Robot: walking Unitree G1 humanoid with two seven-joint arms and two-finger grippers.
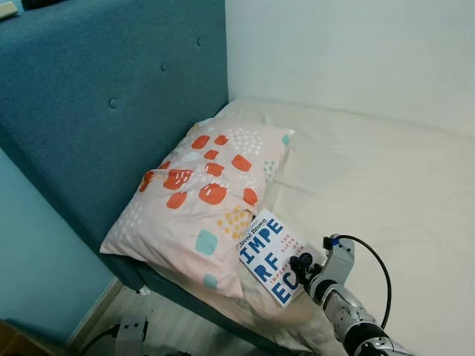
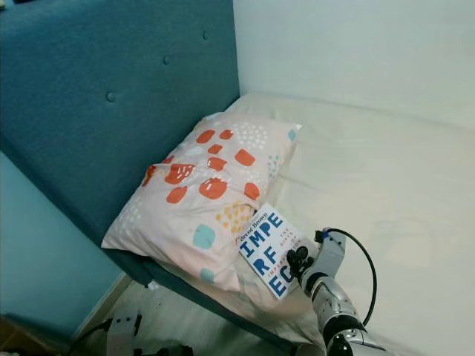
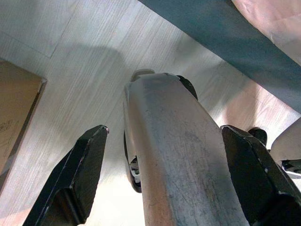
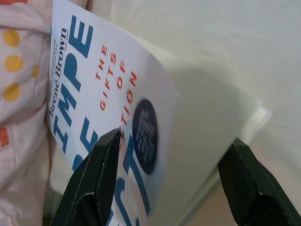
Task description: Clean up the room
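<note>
Right gripper (image 1: 303,265) spread around book (image 1: 269,255) beside pillow (image 1: 197,196)

Right arm (image 1: 349,315): silver metal segments, black joint rings, thin black cable looping off the wrist block. Right end effector (image 1: 300,267): black. Left end effector (image 3: 162,174): two long black wedge fingers (image 3: 80,179), matte. Scuffed silver limb (image 3: 178,155) between them, black fittings.
</note>
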